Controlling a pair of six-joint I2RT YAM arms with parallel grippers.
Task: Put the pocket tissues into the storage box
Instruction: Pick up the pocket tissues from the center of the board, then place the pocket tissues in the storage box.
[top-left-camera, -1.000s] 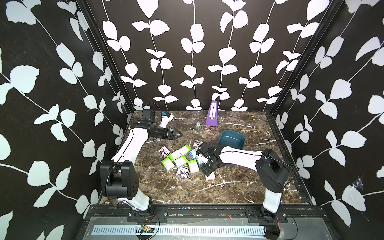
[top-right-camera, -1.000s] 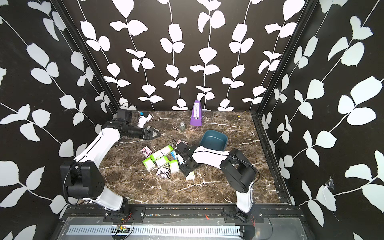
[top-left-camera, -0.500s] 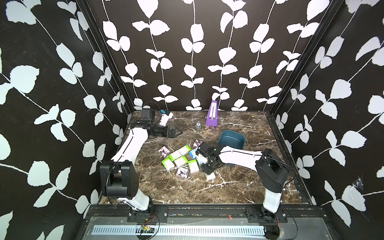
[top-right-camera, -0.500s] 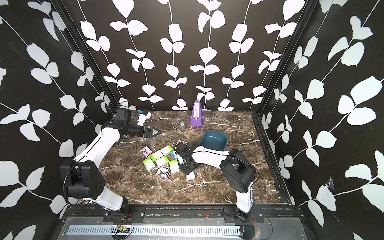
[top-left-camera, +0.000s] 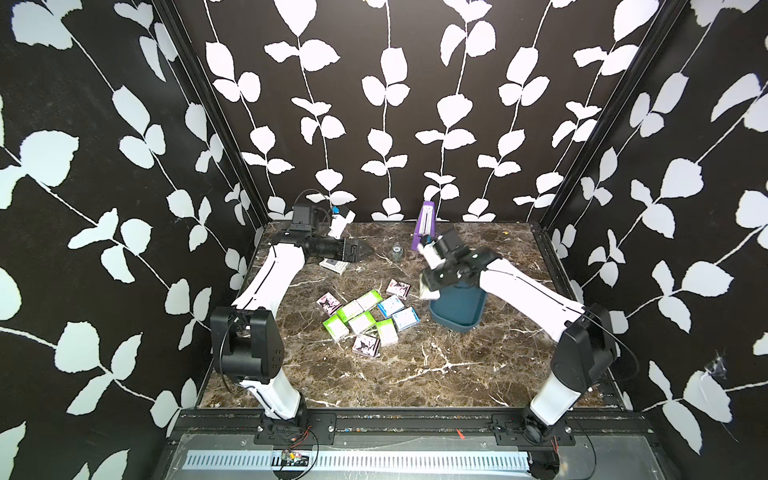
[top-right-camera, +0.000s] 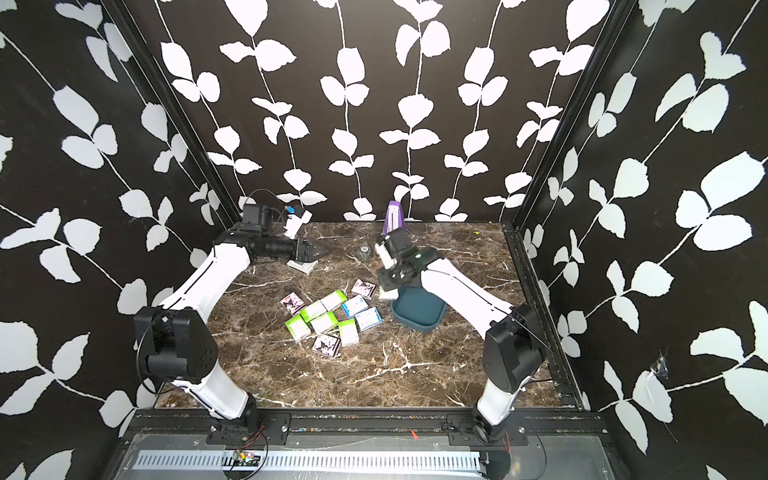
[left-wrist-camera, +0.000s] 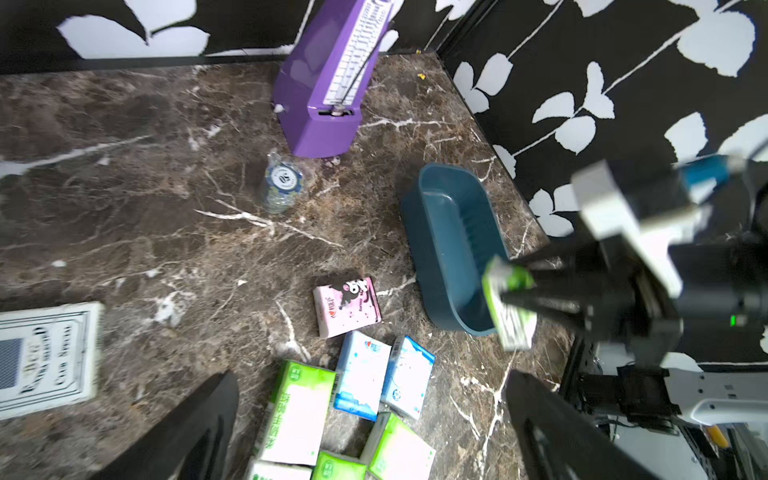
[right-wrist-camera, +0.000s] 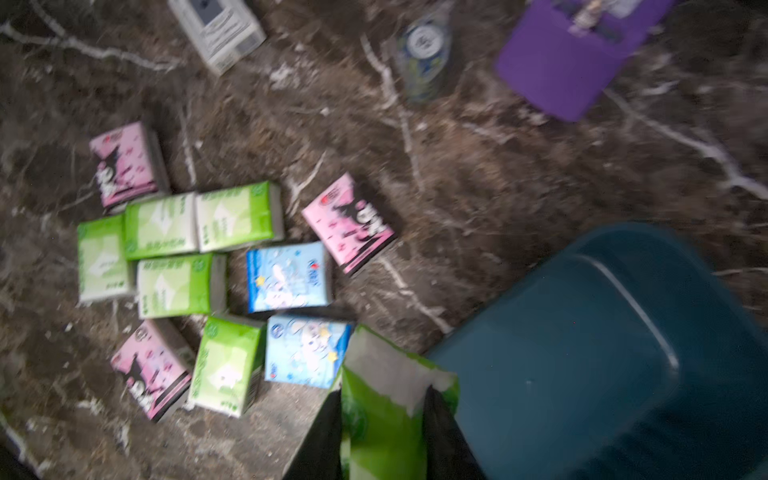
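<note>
The pocket tissues (top-left-camera: 365, 318) are mostly in a pile on the table (top-left-camera: 415, 374), about ten packs, low down and off to the left-arm side of the right gripper (left-wrist-camera: 511, 282). One green pack (right-wrist-camera: 386, 399) is not in the pile any more. The right gripper is no longer down among the packs. It is now up in the air, with its jaws pulled in and pinching that green pack from both sides.

This means the picking-up part looks done for this pack. The storage box (top-left-camera: 455, 324) sits right under the gripper and a bit past it. The pack hangs about over the box's near rim, not clearly over the middle. The box looks empty inside. I think the pack needs to go a little farther over the box before it is let go, or it could hit the rim and fall out.

There is free air all around the raised gripper. The purple thing (top-left-camera: 424, 226) and the small bottle (top-left-camera: 397, 251) stand behind it, near but not touching. The wall is well apart.

The left gripper (top-left-camera: 365, 252) is far across from it, jaws spread, holding nothing, above a white card box (top-left-camera: 332, 264).
</note>
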